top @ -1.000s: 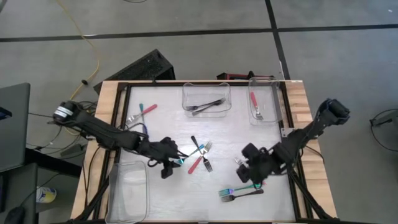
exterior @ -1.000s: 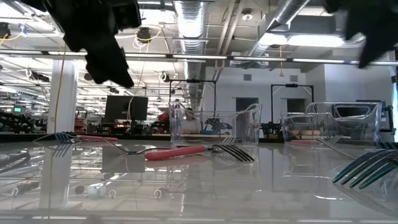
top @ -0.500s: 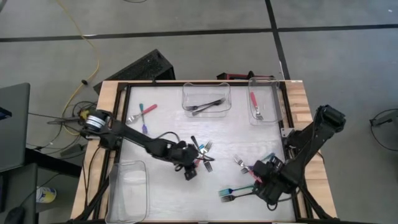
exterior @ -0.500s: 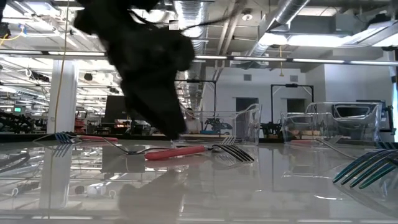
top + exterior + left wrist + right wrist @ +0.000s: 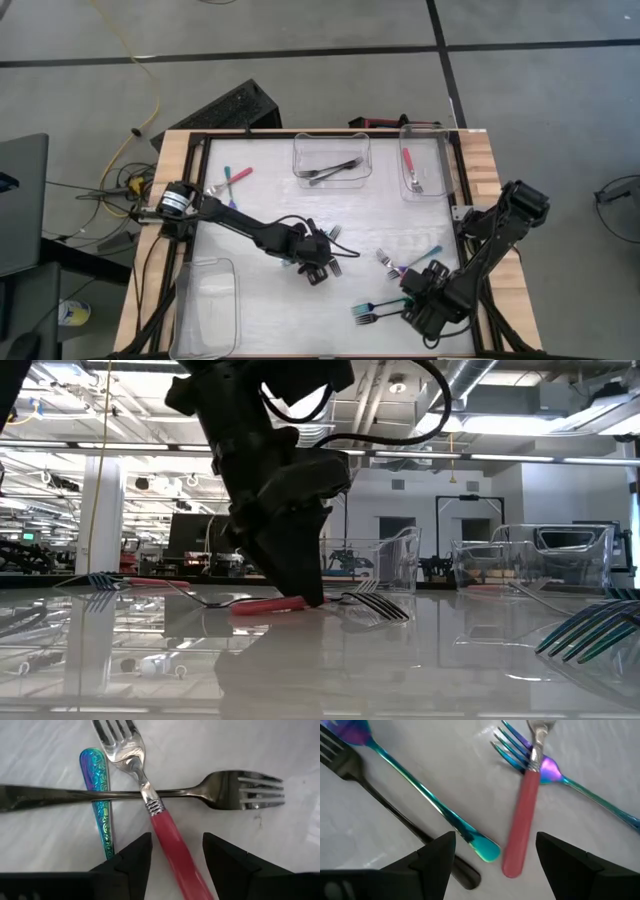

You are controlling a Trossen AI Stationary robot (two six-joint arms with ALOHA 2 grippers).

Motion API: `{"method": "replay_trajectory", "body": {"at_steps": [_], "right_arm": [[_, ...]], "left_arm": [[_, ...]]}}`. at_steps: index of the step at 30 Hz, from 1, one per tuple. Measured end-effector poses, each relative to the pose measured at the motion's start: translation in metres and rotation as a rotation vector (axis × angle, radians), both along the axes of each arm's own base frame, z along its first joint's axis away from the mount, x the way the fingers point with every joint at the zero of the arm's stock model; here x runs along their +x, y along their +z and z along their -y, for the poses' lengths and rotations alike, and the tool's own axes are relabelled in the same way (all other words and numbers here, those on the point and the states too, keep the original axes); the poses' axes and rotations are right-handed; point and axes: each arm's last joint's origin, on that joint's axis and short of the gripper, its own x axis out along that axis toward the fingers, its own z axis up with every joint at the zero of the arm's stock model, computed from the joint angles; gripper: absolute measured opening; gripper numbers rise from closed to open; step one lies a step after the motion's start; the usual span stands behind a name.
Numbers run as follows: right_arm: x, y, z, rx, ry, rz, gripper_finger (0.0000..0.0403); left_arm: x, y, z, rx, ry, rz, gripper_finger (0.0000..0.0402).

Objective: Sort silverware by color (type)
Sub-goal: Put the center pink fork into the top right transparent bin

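Forks lie on the white table (image 5: pixel 270 310). In the middle, a red-handled fork (image 5: pixel 167 840) crosses a dark fork (image 5: pixel 60 797) beside an iridescent teal handle (image 5: pixel 100 795). My left gripper (image 5: pixel 175 865) points down over them (image 5: pixel 315 265), open, one finger on each side of the red handle, reaching table height in the low view (image 5: pixel 305 590). My right gripper (image 5: pixel 495 870) hangs open near the right front (image 5: pixel 425 300). Below it are the ends of a red handle (image 5: pixel 517 855), a teal handle (image 5: pixel 485 850) and a dark handle (image 5: pixel 465 875).
Clear bins stand at the far middle (image 5: pixel 332 158) with dark forks, at the far right (image 5: pixel 422 160) with a red fork, and at the near left (image 5: pixel 205 305). Red and teal forks (image 5: pixel 230 180) lie at the far left, and two more forks (image 5: pixel 372 312) near the front.
My left gripper has gone toward the table's right edge and down onto the middle pile, tipping steeper. My right gripper has gone toward the near edge and down. No fork has moved.
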Motion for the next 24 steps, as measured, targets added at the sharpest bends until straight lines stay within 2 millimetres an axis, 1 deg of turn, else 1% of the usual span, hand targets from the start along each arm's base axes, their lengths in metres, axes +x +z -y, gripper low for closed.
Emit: {"method": "replay_trajectory", "body": {"at_steps": [3,8,9,12,15,17,20,23,24], "right_arm": [[0.001,-0.001,-0.001,0.006,-0.007,0.012,0.0301],[0.003,-0.001,0.000,0.001,-0.044,0.029,0.0301],[0.003,-0.001,0.001,-0.002,-0.055,0.038,0.0301],[0.006,-0.001,0.002,-0.007,-0.084,0.060,0.0301],[0.008,0.000,0.003,-0.002,-0.097,0.067,0.0301],[0.009,0.000,0.003,0.003,-0.102,0.071,0.0301],[0.011,0.001,0.005,0.003,-0.111,0.073,0.0301],[0.013,0.001,0.006,-0.001,-0.117,0.084,0.0301],[0.014,0.001,0.007,-0.006,-0.121,0.092,0.0301]], "left_arm": [[-0.002,-0.001,-0.001,0.009,-0.003,-0.023,0.0130],[-0.010,-0.013,-0.002,0.003,-0.007,-0.041,0.0034],[-0.013,-0.016,-0.003,-0.003,0.000,-0.051,0.0026],[-0.018,-0.023,-0.004,-0.014,0.003,-0.056,0.0026],[-0.020,-0.024,-0.004,-0.033,-0.004,-0.063,0.0029],[-0.020,-0.019,-0.004,-0.045,-0.025,-0.055,0.0029],[-0.024,-0.003,-0.005,-0.039,-0.040,-0.021,0.0029],[-0.030,0.027,-0.010,-0.008,-0.034,0.046,0.0029],[-0.030,0.040,-0.013,0.001,-0.028,0.101,0.0029]]}}
